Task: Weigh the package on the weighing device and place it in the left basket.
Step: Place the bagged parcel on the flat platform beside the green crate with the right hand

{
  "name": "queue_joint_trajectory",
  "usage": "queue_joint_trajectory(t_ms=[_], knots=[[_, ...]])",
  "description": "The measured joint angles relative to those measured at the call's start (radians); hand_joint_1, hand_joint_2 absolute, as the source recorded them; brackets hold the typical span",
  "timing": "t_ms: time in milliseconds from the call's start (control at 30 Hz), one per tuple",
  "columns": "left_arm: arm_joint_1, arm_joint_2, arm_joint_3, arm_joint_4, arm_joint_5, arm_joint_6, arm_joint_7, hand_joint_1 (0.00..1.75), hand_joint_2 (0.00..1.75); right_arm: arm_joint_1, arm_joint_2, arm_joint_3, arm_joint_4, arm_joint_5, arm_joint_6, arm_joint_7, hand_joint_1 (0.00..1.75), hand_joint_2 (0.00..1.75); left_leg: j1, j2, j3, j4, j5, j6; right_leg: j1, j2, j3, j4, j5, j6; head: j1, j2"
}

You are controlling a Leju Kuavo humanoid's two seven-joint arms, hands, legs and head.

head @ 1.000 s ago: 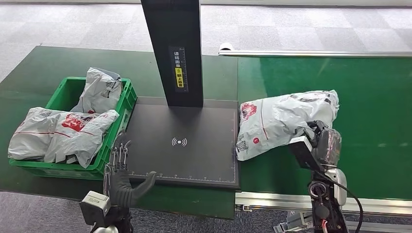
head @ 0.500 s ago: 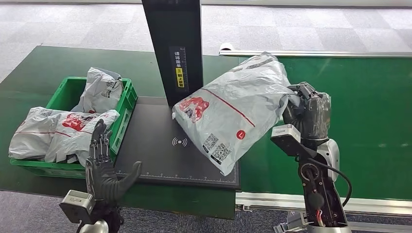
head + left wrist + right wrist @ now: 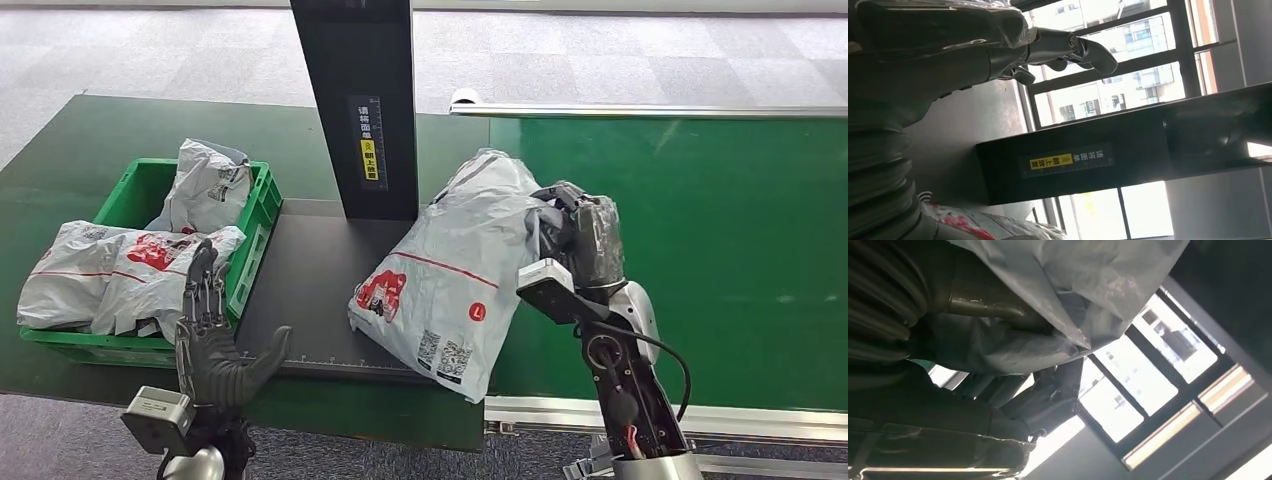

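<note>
Green belt [image 3: 720,230] bare beside black weighing device [image 3: 320,290]. Grey package [image 3: 450,280] gripped by right hand [image 3: 580,235], tilted over device's right edge, overhanging front. Left hand [image 3: 210,335] spread, holding nothing, just beside green basket [image 3: 255,230] front corner.

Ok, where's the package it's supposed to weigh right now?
In the head view the package sits centre-right, gripped by the right robot hand, over the right part of the black scale.
</note>
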Motion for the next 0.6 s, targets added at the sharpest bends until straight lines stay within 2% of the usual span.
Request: queue_joint_trajectory(t_ms=[67,167,233,400,600], knots=[[0.000,0.000,0.000,0.000,0.007,0.009,0.000,0.00,1.75,-0.003,0.016,0.034,0.058,0.023,0.021,0.033,0.00,1.75,0.000,0.000,0.000,0.000,0.000,0.000,0.001,0.000,0.000,0.000,0.000,0.000,0.000,0.000],[0.002,0.000,0.002,0.001,0.012,0.018,0.000,0.00,1.75,-0.010,0.034,0.082,0.166,0.060,0.065,0.118,0.00,1.75,0.001,-0.001,0.000,0.000,0.000,0.000,0.001,0.000,0.000,0.000,0.000,0.000,0.000,0.000],[0.004,0.000,0.005,0.001,0.014,0.019,0.000,0.00,1.75,-0.016,0.042,0.104,0.243,0.060,0.094,0.148,0.00,1.75,0.001,-0.001,0.000,0.000,0.000,0.000,0.001,0.000,0.000,0.000,0.000,0.000,0.000,0.000],[0.019,-0.005,0.012,0.000,0.007,0.006,0.007,0.00,1.75,-0.017,0.051,0.129,0.378,0.015,0.159,0.124,0.00,1.75,0.000,-0.001,-0.001,0.000,0.000,0.000,0.000,0.000,0.000,0.000,0.000,0.000,0.000,0.000],[0.022,-0.016,0.014,0.003,-0.004,-0.024,0.025,0.00,1.75,-0.010,0.053,0.145,0.425,-0.051,0.234,0.086,0.00,1.75,0.000,-0.001,0.000,0.000,0.000,0.000,0.000,0.000,-0.001,0.000,0.000,0.000,0.000,0.000]])
